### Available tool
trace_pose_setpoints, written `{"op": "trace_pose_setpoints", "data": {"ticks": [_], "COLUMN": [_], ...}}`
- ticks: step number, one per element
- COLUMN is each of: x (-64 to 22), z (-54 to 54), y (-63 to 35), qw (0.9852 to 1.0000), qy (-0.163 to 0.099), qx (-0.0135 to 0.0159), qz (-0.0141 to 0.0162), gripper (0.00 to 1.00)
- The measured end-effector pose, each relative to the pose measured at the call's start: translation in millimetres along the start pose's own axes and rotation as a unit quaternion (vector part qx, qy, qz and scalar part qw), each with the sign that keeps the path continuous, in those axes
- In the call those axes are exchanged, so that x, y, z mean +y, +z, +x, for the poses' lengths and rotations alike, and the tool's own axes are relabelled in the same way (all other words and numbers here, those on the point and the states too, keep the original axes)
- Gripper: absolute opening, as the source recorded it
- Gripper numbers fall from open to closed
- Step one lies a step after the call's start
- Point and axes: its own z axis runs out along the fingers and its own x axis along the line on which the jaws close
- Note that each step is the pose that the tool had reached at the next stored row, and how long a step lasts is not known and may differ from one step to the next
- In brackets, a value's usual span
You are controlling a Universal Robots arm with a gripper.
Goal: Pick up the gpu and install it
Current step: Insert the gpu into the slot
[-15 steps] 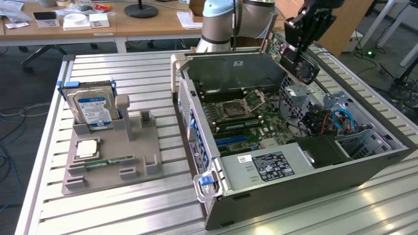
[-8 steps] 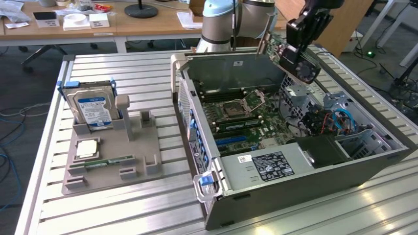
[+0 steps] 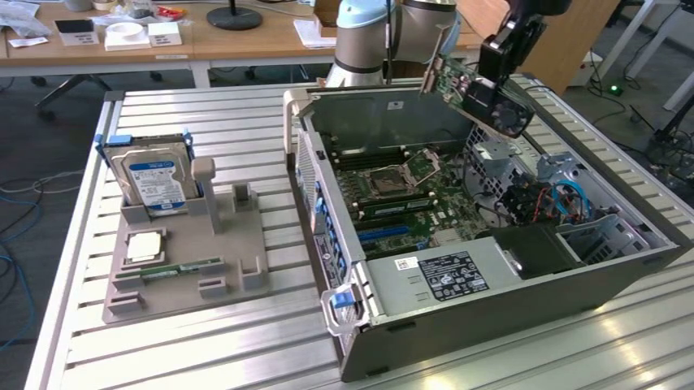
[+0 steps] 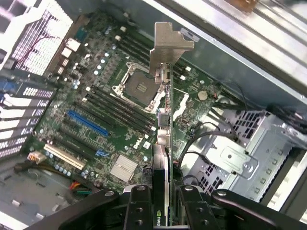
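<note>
My gripper [image 3: 501,58] is shut on the gpu [image 3: 477,91] and holds it in the air above the far side of the open computer case [image 3: 325,203]. The card hangs tilted, with its black round fan at its right end facing the exterior camera. In the wrist view the gpu [image 4: 165,124] appears edge-on between my fingers [image 4: 139,208], its silver bracket [image 4: 168,45] pointing away from the gripper [image 4: 165,208]. Under it lies the motherboard [image 4: 110,110], with a blue slot [image 4: 87,123] and the processor socket [image 4: 139,86]. The card is well clear of the board.
A grey fixture [image 3: 184,252] at the exterior view's left holds an upright blue-labelled hard drive [image 3: 152,179] and a small memory stick [image 3: 179,268]. Inside the case are a silver drive cage [image 4: 235,153], cables [image 3: 542,199] and a power supply [image 3: 456,272].
</note>
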Motion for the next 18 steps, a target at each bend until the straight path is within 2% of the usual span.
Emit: {"op": "trace_pose_setpoints", "data": {"ticks": [5, 9, 12, 14, 18], "x": [0.0, 0.0, 0.0, -0.1, -0.1], "z": [0.0, 0.0, 0.0, 0.0, 0.0], "y": [0.5, 1.0, 1.3, 1.5, 2.0], "qw": [0.999, 0.9967, 0.9941, 0.9919, 0.9867], "qy": [-0.045, -0.081, -0.108, -0.127, -0.162], "qx": [0.0016, 0.0028, 0.0037, 0.0044, 0.0056], "qz": [-0.001, -0.0019, -0.0025, -0.003, -0.0039], "gripper": [0.26, 0.26, 0.26, 0.26, 0.26]}}
